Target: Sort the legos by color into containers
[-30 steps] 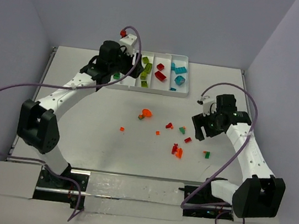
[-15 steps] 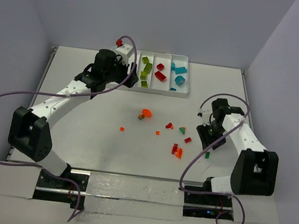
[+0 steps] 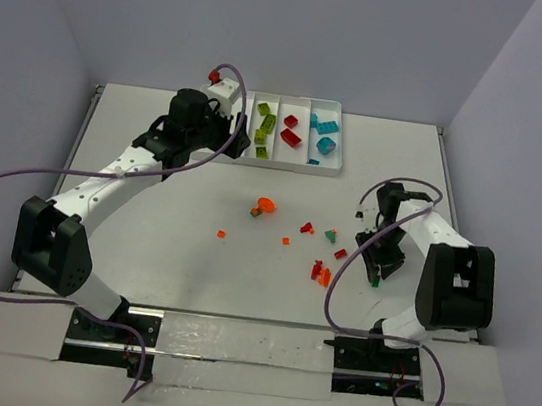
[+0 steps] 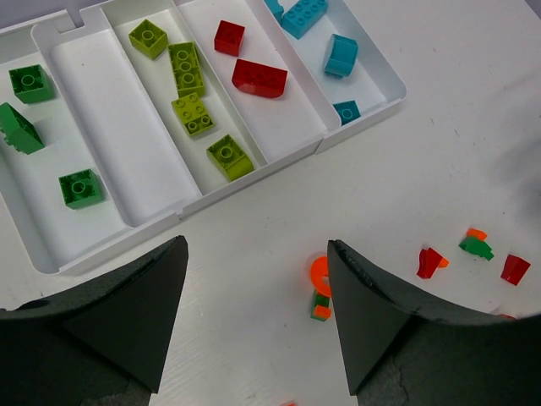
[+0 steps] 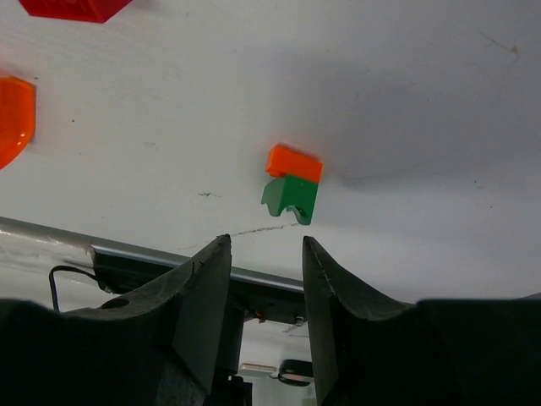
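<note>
The left gripper [image 4: 256, 247] hung over the table [image 4: 439, 152], just in front of the white tray [image 4: 254, 173]. Its two fingers stood wide apart and held nothing. In the tray, the dark green bricks [image 4: 81, 188] lay in the slot at the left end, the lime bricks [image 4: 186, 69] in the middle slot, the red bricks [image 4: 258, 78] in the next one and the teal bricks [image 4: 341, 55] in the slot at the right end. More little pieces lay loose on the table between the two arms. One was an orange ring [image 4: 319, 275], and there was a bunch of red and orange bits [image 3: 322, 271] near the right arm. The right gripper [image 5: 265, 245] was down low over the table, with its fingers partly open and nothing in the gap between them. A small green and orange piece [image 5: 292, 188] sat on the table just past the fingertips - not between them.
</note>
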